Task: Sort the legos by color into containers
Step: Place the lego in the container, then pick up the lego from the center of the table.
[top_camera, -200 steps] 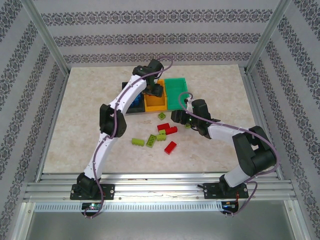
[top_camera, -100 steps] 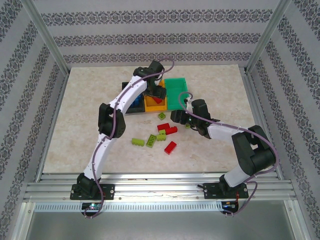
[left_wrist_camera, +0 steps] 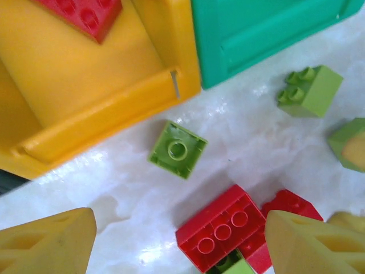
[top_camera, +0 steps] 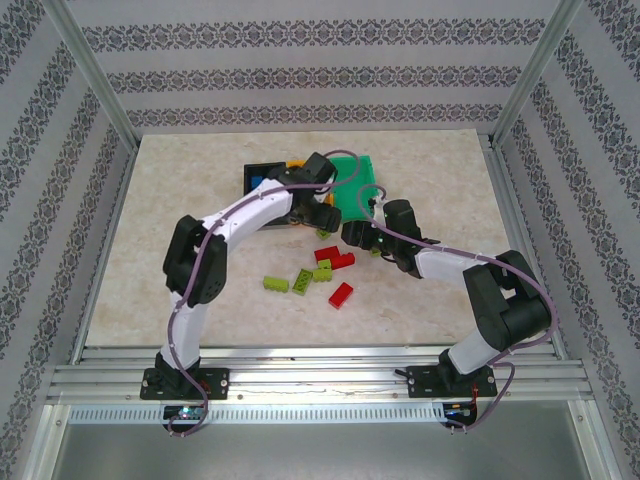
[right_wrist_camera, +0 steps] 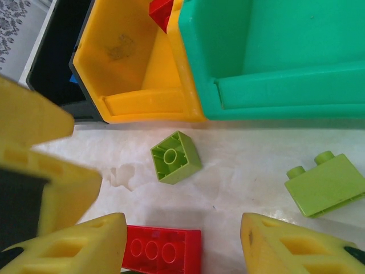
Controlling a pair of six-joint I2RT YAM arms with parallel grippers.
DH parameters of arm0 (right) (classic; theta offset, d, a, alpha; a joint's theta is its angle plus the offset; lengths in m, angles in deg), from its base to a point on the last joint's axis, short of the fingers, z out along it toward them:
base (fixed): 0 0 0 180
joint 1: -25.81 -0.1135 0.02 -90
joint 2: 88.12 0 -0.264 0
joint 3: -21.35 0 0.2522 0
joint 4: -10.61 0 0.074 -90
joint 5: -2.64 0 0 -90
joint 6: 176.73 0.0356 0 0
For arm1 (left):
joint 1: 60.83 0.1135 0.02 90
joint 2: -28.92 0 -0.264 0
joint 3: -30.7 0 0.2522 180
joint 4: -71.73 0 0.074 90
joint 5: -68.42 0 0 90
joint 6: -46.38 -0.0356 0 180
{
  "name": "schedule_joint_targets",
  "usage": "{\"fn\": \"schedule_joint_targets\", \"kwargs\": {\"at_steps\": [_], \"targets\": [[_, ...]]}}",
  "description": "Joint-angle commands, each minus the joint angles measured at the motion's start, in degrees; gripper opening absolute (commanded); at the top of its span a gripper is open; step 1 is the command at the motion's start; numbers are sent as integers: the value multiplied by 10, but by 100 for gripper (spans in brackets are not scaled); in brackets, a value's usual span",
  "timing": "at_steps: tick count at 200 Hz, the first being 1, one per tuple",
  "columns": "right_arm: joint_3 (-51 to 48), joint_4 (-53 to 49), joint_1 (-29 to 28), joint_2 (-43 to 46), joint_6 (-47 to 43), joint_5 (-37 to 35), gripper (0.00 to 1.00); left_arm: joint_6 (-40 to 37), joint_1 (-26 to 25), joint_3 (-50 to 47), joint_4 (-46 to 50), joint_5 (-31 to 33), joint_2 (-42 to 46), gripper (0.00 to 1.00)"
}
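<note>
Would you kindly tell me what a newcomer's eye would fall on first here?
Three bins stand in a row at the far middle of the table: a black bin, an orange-yellow bin holding a red brick, and a green bin. In front, loose lime bricks and red bricks lie scattered, with the left pincer and right pincer open and empty above them.

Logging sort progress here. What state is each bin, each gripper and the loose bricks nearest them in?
left gripper, open and empty
right gripper, open above the loose red brick
black bin, holds a blue brick
orange-yellow bin, holds a second red brick
green bin, no brick seen inside
lime brick, loose, studs down
</note>
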Motion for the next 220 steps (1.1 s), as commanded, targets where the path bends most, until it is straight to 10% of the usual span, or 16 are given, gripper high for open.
{"fn": "schedule_joint_targets", "kwargs": {"at_steps": [1, 164, 220], "targets": [[-9, 20, 8, 6, 11, 9, 56, 34, -15, -67, -105, -17, 32, 77], [-107, 116, 101, 75, 80, 2, 56, -114, -97, -153, -194, -80, 31, 74], [-124, 188, 138, 38, 135, 50, 57, -195, -121, -65, -84, 9, -45, 71]]}}
